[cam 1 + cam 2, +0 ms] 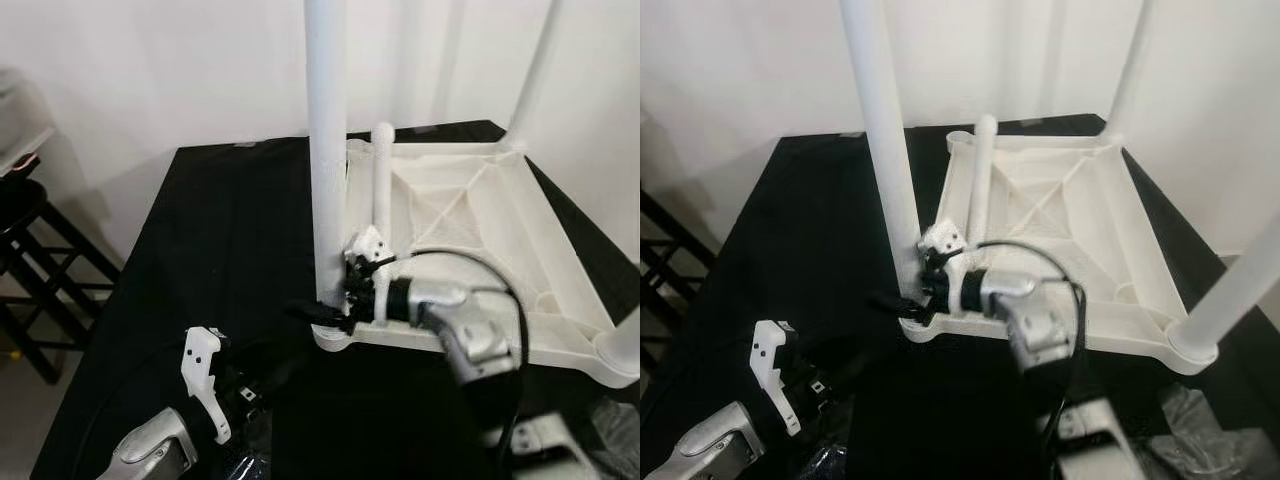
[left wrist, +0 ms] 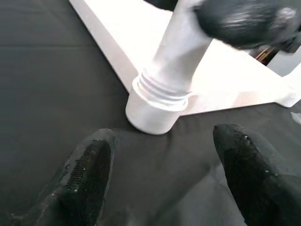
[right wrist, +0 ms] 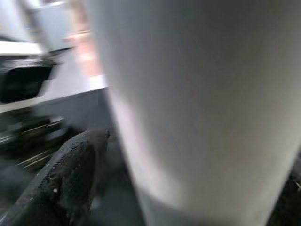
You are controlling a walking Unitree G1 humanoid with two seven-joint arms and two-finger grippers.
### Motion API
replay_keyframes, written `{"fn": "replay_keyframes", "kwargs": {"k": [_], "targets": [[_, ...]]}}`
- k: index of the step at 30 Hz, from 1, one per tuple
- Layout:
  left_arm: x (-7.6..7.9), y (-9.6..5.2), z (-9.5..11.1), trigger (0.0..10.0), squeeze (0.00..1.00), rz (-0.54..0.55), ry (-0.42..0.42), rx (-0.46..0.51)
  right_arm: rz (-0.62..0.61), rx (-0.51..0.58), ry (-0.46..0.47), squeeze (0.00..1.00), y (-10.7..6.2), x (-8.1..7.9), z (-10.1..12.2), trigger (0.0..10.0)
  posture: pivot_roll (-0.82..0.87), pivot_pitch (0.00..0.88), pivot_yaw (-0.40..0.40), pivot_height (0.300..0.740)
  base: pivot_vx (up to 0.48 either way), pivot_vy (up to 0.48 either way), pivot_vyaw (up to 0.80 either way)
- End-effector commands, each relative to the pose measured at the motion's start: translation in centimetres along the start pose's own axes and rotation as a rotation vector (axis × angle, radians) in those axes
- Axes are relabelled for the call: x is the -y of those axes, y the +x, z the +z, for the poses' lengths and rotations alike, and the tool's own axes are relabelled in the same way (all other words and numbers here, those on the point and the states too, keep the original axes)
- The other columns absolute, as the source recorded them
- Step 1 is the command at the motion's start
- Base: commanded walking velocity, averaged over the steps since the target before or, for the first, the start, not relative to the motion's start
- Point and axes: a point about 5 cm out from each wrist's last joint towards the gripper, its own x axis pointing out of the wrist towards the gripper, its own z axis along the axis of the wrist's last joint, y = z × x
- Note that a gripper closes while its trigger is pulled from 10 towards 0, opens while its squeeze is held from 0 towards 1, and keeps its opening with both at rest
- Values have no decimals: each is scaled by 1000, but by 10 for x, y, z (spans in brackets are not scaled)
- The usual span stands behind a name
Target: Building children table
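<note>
A white children's table top (image 1: 500, 215) lies upside down on a black-covered table (image 1: 220, 230). A tall white leg (image 1: 327, 150) stands in its near-left corner socket (image 2: 153, 110). My right gripper (image 1: 330, 310) is open around this leg just above the socket, and one finger (image 3: 66, 183) lies beside the leg (image 3: 202, 103). My left gripper (image 2: 160, 179) is open low over the cloth, in front of that socket, holding nothing. Two more legs (image 1: 535, 70) (image 1: 620, 350) stand at the right corners. Another leg (image 1: 382, 200) is near the far-left corner; I cannot tell whether it is seated.
A black stool (image 1: 30, 270) stands to the left of the table. White walls close off the back. Crumpled clear plastic (image 1: 620, 430) lies at the near right. A black cable (image 1: 505, 290) loops over my right arm. Bare black cloth stretches across the table's left half.
</note>
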Motion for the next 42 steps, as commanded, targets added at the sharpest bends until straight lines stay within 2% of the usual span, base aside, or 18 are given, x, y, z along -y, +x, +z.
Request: {"fn": "replay_keyframes", "kwargs": {"k": [1, 3, 5, 8, 9, 17, 19, 21, 23, 24, 25, 27, 28, 33, 35, 39, 40, 42], "targets": [[-2, -1, -3, 10000, 0, 9, 0, -11, 104, -3, -4, 0, 2, 0, 0, 10000, 15, 0, 41, 740, 0, 0, 0], [-2, -1, -3, 10000, 0, 9, 0, -11, 116, -16, 2, 0, 2, 5, 1, 10000, 18, 0, 40, 740, 0, 0, 0], [-2, -1, -3, 10000, 0, 10, 1, -12, 107, -53, 29, 0, 1, 17, -1, 10000, 18, 0, 40, 740, 0, 0, 0], [-2, -1, -3, 10000, 0, 10, 2, -12, 108, -57, 34, 0, 1, 19, -1, 10000, 18, 0, 40, 740, 0, 0, 0], [-2, -1, -4, 10000, 0, 12, 3, -12, 96, -64, 49, 0, 1, 22, -2, 0, 27, 0, 32, 740, 0, 0, 0], [-6, 1, -3, 10000, 0, 21, 19, -15, 35, -44, 41, 0, -1, 29, -5, 0, 20, 0, 32, 740, 0, 0, 0], [-7, 2, -3, 10000, 0, 25, 30, -19, -61, -47, 33, 0, -4, 31, -11, 0, 7, 0, 30, 740, 0, 0, 0], [-8, 3, -3, 10000, 0, 26, 33, -19, -91, -47, 29, 0, -4, 32, -13, 0, 6, 0, 27, 740, 0, 0, 0], [-9, 2, -3, 10000, 0, 42, 46, -23, -370, -36, 83, 0, 2, 31, -24, 0, 11, 0, 6, 740, 0, 0, 0], [-10, 2, 0, 10000, 0, 59, 58, -13, -650, -12, 193, 0, 6, 25, -34, 0, 15, 0, 6, 740, 0, 0, 0], [-11, 3, 3, 10000, 0, 77, 66, -3, -758, -43, 251, 0, 8, 8, -47, 0, 12, 0, 11, 740, 0, 0, 0], [-14, 4, 6, 10000, 0, 100, 76, 8, -781, -57, 279, 0, 15, -14, -59, 0, -19, 0, 37, 740, 0, 0, 0], [-12, 8, 7, 10000, 0, 101, 92, 9, -744, -73, 264, 0, 19, -13, -61, 0, -27, 0, 27, 740, 0, 0, 0], [-9, 15, 11, 10000, 0, 99, 129, 10, -730, -82, 239, 0, 23, -5, -59, 0, -3, 0, 5, 740, 0, 0, 0], [-7, 23, 23, 10000, 0, 105, 131, 51, -709, -59, 217, 0, 35, -1, -50, 0, -23, 0, 13, 740, 0, 0, 0], [-3, 30, 34, 10000, 0, 99, 140, 91, -719, -35, 207, 0, 41, -1, -39, 0, -34, 0, 26, 740, 0, 0, 0], [-2, 32, 37, 10000, 0, 94, 142, 94, -746, -37, 207, 0, 39, -2, -31, 10000, -48, 0, 41, 740, 0, 0, 0], [-2, 33, 37, 10000, 0, 94, 155, 82, -758, -32, 199, 0, 35, 0, -22, 10000, -53, 0, 45, 740, 0, 0, 0]]}}
